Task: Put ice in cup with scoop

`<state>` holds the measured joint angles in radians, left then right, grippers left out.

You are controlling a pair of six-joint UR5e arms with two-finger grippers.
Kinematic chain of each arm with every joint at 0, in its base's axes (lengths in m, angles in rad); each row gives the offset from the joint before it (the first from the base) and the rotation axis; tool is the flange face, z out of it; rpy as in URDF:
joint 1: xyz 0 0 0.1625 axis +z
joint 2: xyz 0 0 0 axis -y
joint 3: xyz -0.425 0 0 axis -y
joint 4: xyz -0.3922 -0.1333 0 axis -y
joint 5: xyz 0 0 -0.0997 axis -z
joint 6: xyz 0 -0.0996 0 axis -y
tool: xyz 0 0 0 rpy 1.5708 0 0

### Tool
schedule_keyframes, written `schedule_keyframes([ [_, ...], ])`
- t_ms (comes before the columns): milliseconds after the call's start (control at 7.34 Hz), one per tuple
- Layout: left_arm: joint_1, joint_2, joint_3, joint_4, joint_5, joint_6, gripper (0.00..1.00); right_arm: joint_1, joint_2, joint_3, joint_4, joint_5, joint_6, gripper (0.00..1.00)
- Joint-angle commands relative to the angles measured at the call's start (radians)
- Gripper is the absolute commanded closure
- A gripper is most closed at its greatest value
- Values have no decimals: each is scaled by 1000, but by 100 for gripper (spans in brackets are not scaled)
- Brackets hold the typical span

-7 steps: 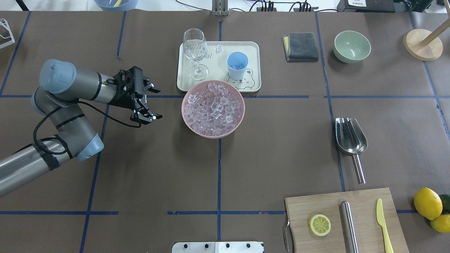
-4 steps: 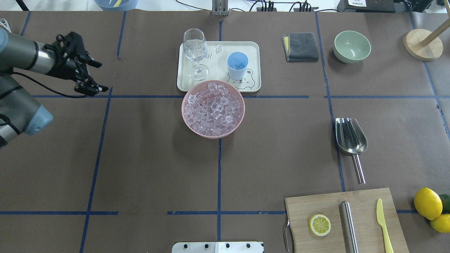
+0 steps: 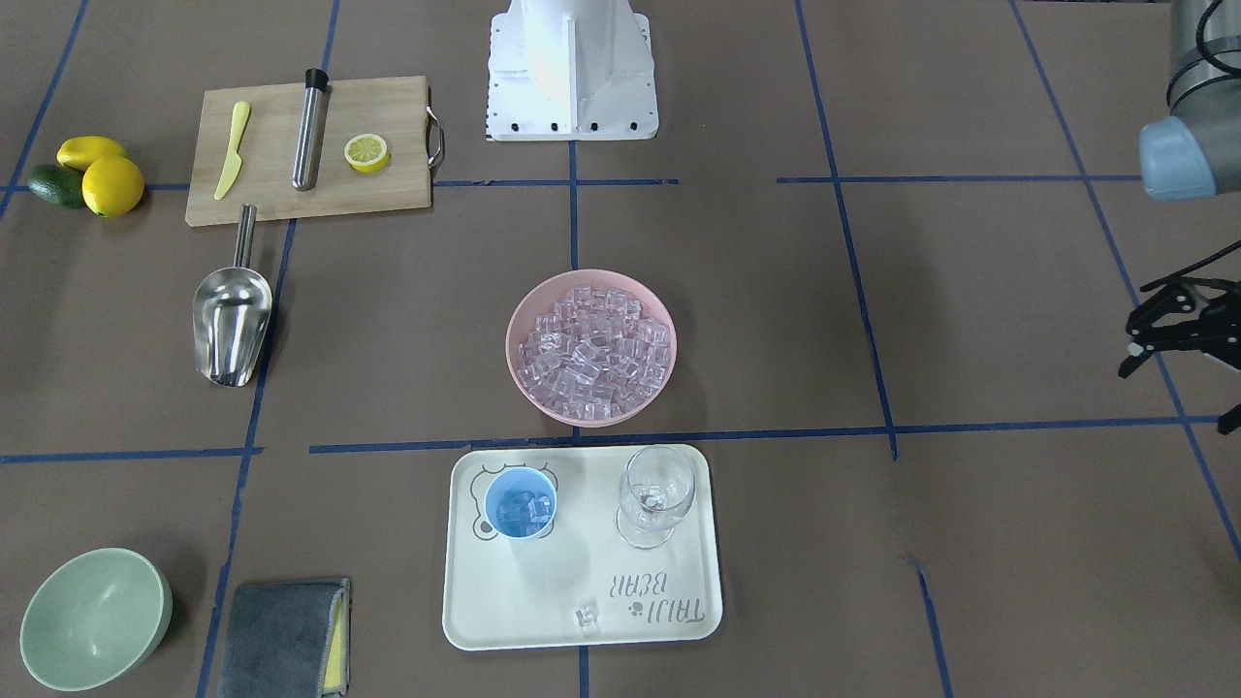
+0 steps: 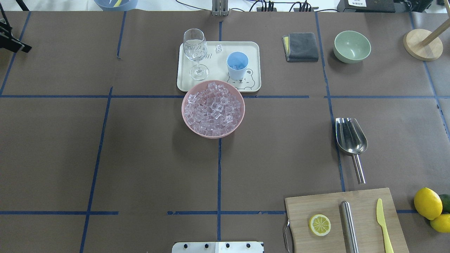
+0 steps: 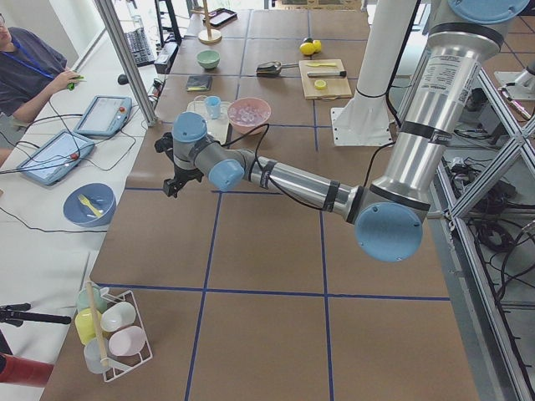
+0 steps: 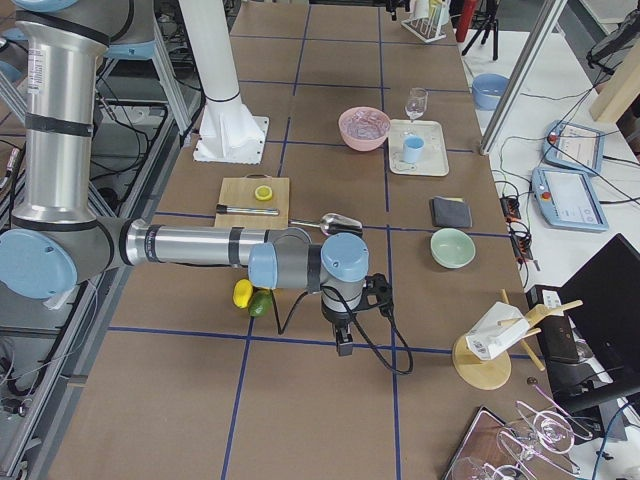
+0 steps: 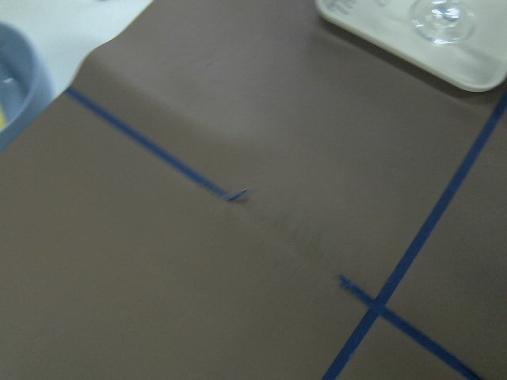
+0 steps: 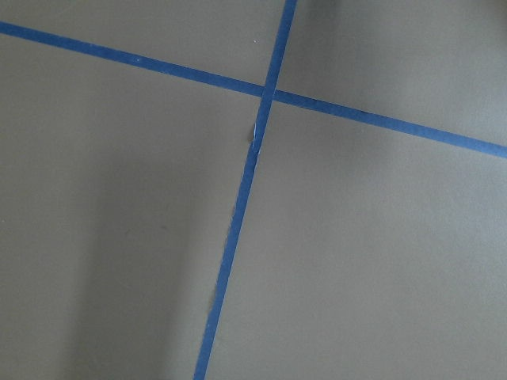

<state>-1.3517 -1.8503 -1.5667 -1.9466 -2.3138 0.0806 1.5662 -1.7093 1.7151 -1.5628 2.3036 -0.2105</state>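
Note:
The ice (image 4: 212, 109) fills a pink bowl (image 4: 185, 116) at the table's middle, also in the front view (image 3: 591, 354). The light-blue cup (image 4: 237, 65) stands upright on a cream tray (image 4: 253, 49) just behind the bowl and holds a few cubes (image 3: 521, 506). One loose cube (image 4: 218, 48) lies on the tray. The steel scoop (image 4: 349, 137) lies on the table at the right, untouched. My left gripper (image 3: 1178, 393) is open and empty at the far left edge (image 4: 14, 44). My right gripper (image 6: 345, 340) shows only in the right side view; it is open and empty.
A wine glass (image 4: 195, 49) stands on the tray beside the cup. A cutting board (image 4: 365, 200) with a lemon half, a steel cylinder and a yellow knife is at the near right. A green bowl (image 4: 352, 45), a grey cloth (image 4: 300, 46) and lemons (image 4: 427, 203) lie on the right.
My left arm has swung away from the pink bowl to the far left, nearly out of the overhead view. Its gripper stayed open and empty. Nothing on the table moved.

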Motion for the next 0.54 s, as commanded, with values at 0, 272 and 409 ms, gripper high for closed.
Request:
schedule_keyframes([
  [0,-136,22,11,179,2,5,0,0,-1,-3,1,-1,-1,0],
  [272,-190,107,13,317,-1,-14,0,0,-9,-3,1,-1,-1,0],
  [409,-213,132,11,322,2,-66,0,0,-10,-3,1,-1,-13,0],
])
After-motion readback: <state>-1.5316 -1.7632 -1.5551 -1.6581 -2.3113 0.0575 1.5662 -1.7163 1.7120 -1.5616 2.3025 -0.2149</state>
